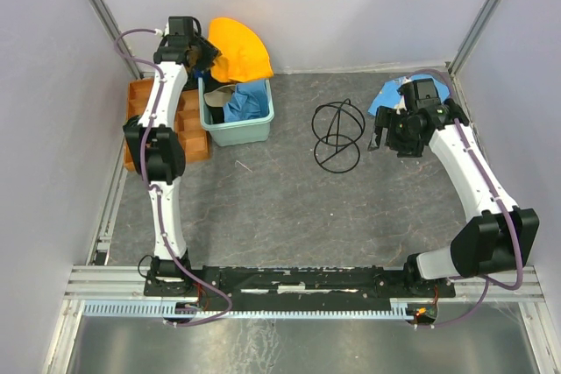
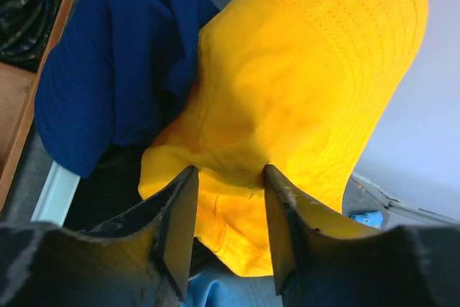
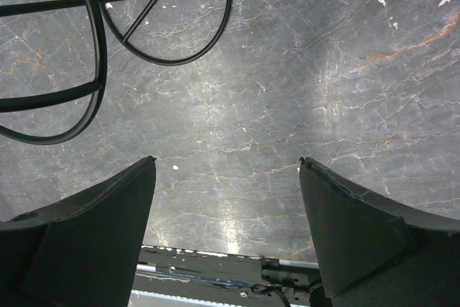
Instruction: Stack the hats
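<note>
The yellow-orange hat (image 1: 238, 48) (image 2: 302, 91) lies on top of the heap at the back of the mint-green tub (image 1: 237, 133), its brim standing up against the wall. My left gripper (image 1: 209, 57) (image 2: 228, 174) reaches in from the left, and its jaws are pinched onto a fold of this hat. A dark navy blue hat (image 2: 115, 70) lies right beside it on the left. More blue fabric (image 1: 250, 102) fills the tub. A light blue fabric piece (image 1: 390, 94) lies at the back right, partly hidden by my right arm. My right gripper (image 1: 381, 137) (image 3: 228, 163) hangs open over bare table.
A black wire stand (image 1: 337, 133) (image 3: 93, 55) lies on the table between the tub and my right gripper. An orange compartment tray (image 1: 145, 94) (image 2: 14, 106) sits left of the tub against the left wall. Walls enclose the back and both sides.
</note>
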